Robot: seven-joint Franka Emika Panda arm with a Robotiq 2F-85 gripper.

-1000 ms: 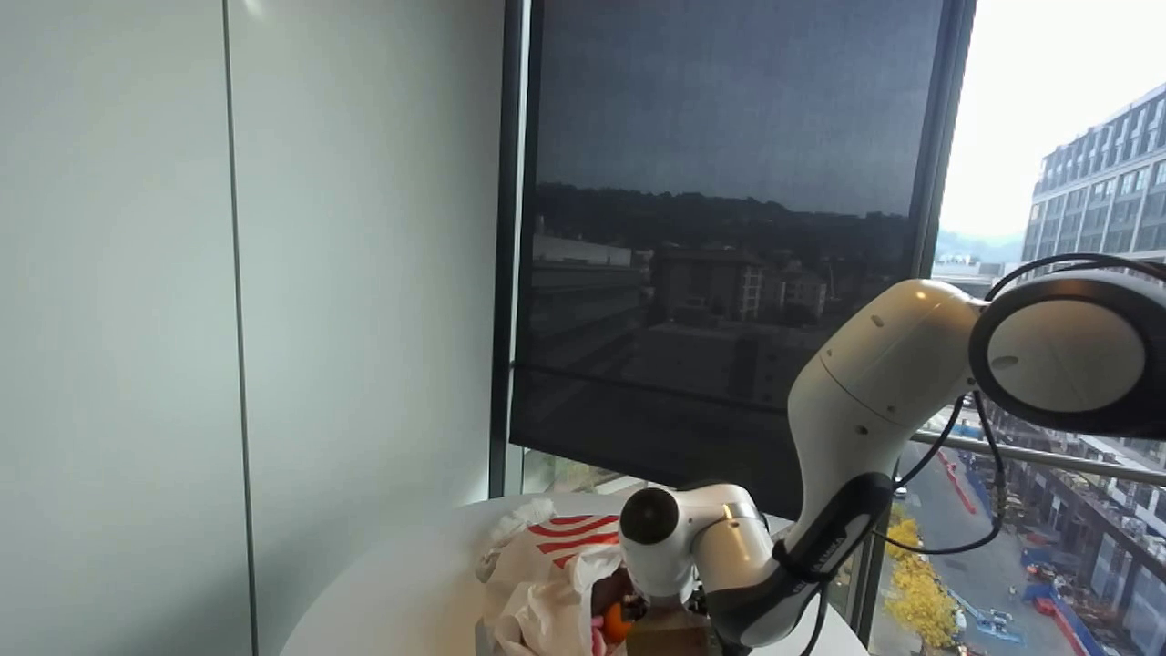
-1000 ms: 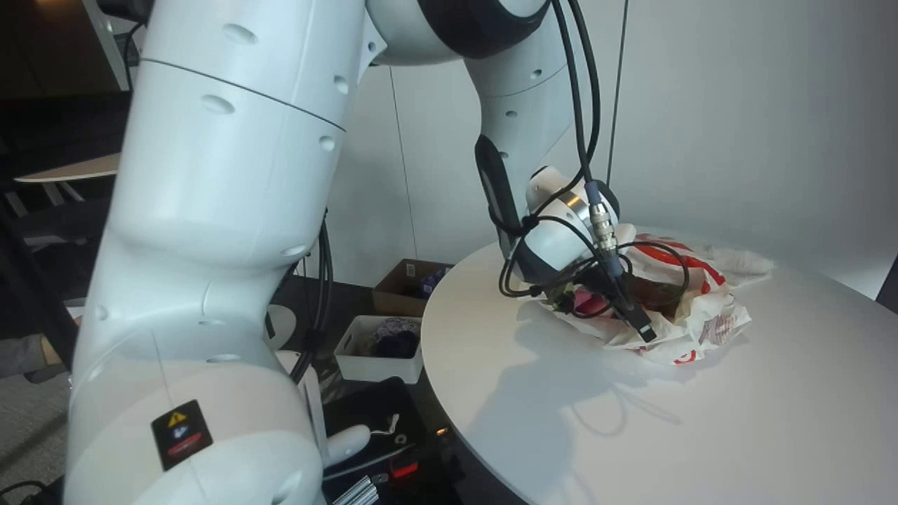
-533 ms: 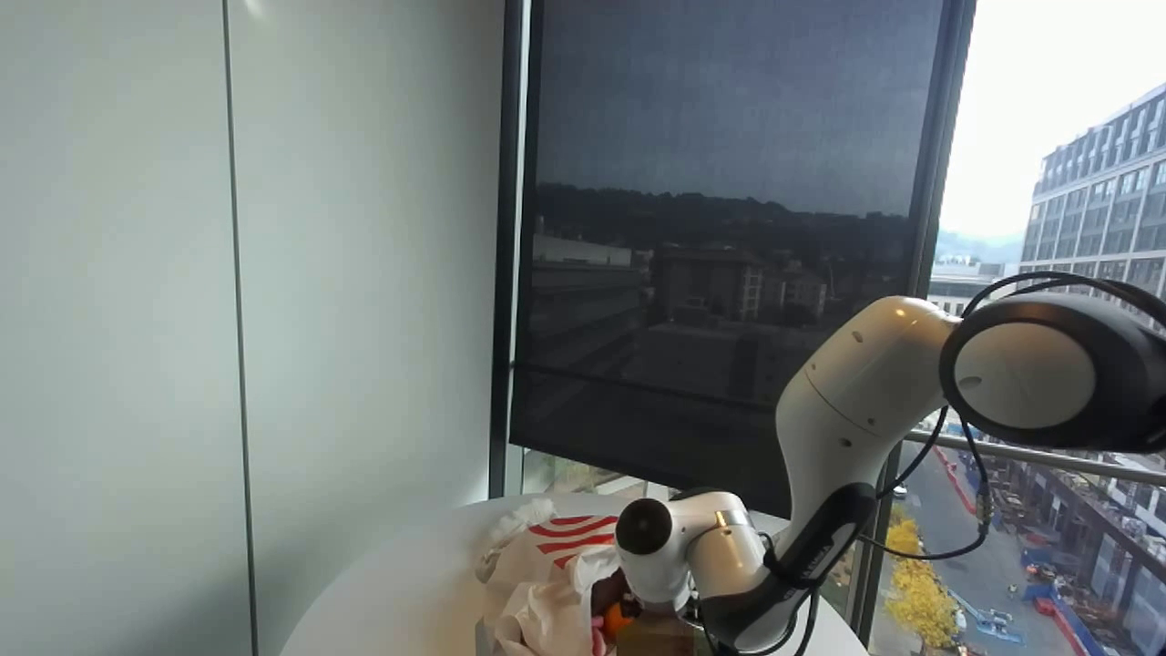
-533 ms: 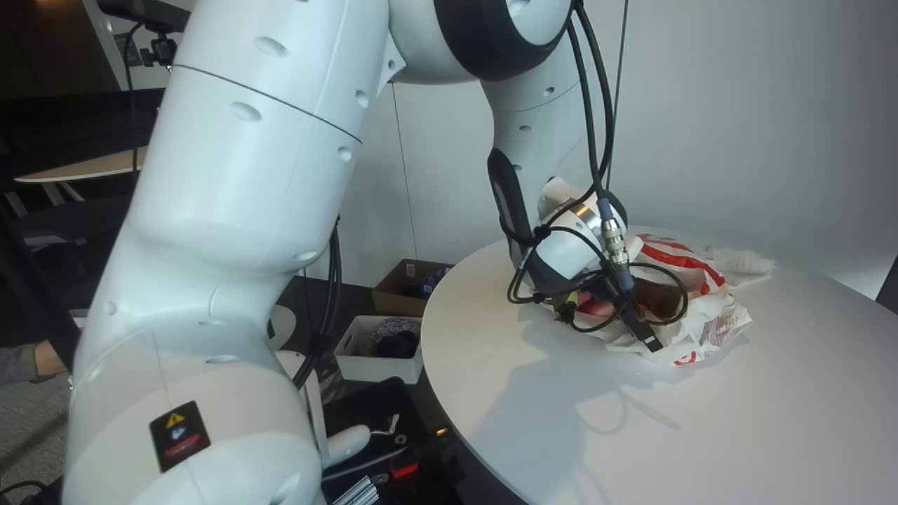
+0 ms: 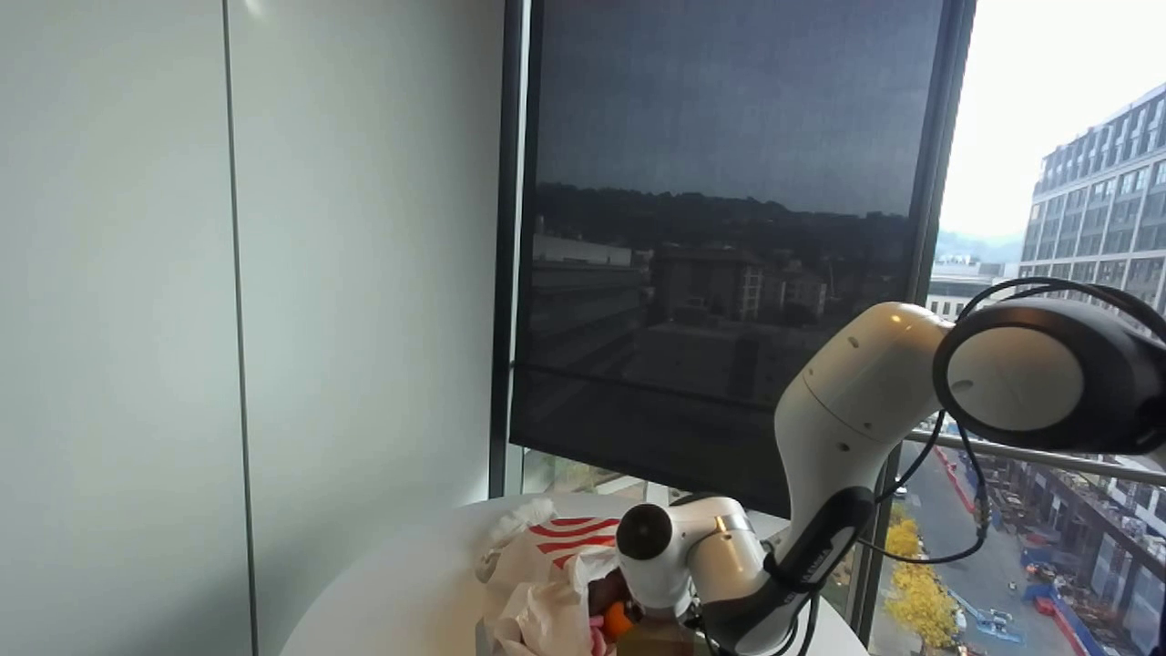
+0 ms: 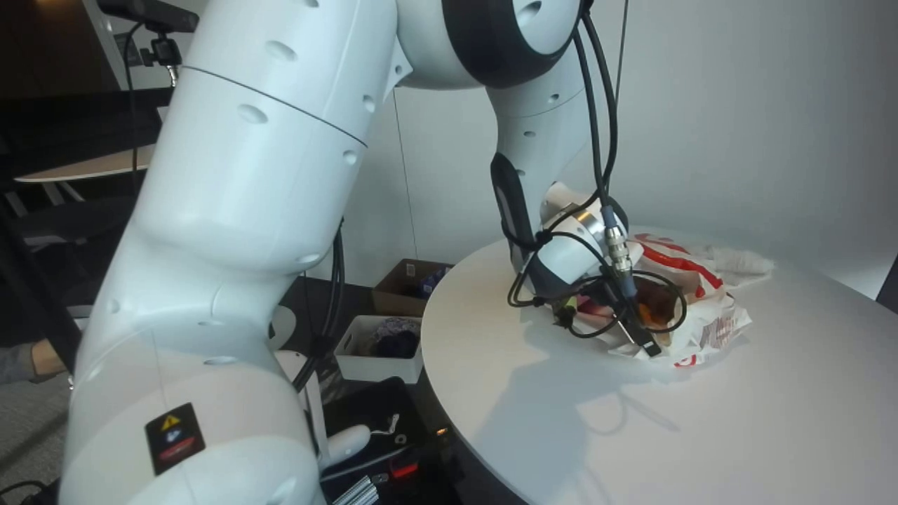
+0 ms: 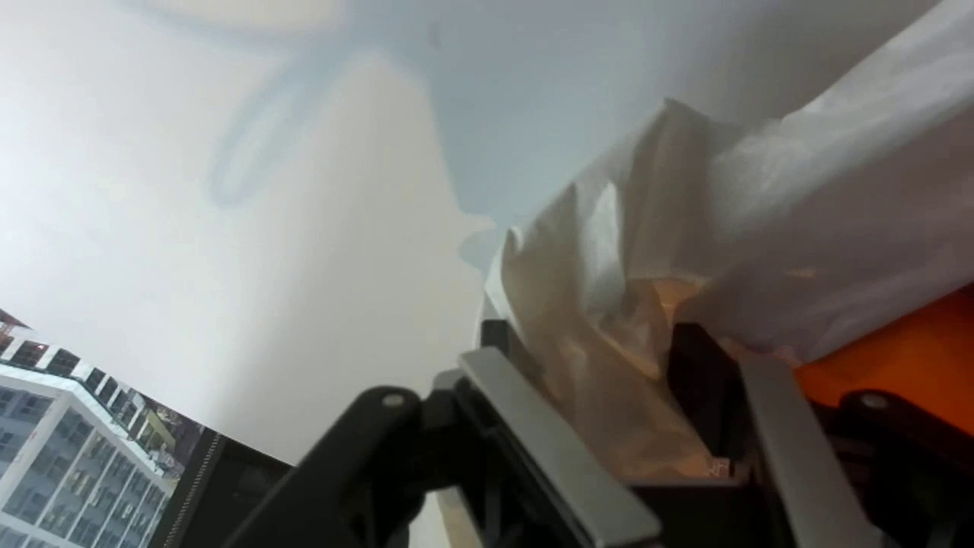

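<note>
In the wrist view, my gripper [image 7: 592, 342] stood jaws apart, folds of white bag [image 7: 730, 221] showing between, its rim running towards two o'clock. In an exterior view, the bag lay on the table [image 6: 772, 407], four o'clock from the wrist [image 6: 565, 256].

Crumpled bag of thin white plastic [image 5: 547, 594], printed with broad, curved red stripes and resting slumped on a round white tabletop [image 6: 744, 435]. The stripes lie across its upper side; smaller red marks show low on its wall. The mouth gapes, its rim unevenly folded, and in the wrist view the film appears translucent: one fold rises to a peak, and a densely wrinkled, amber-tinted stretch lies below it. Rounded orange item [image 5: 617, 621] of indistinct material, seated inside the mouth and partly hidden; in the wrist view a vivid orange area borders the film's edge.
</note>
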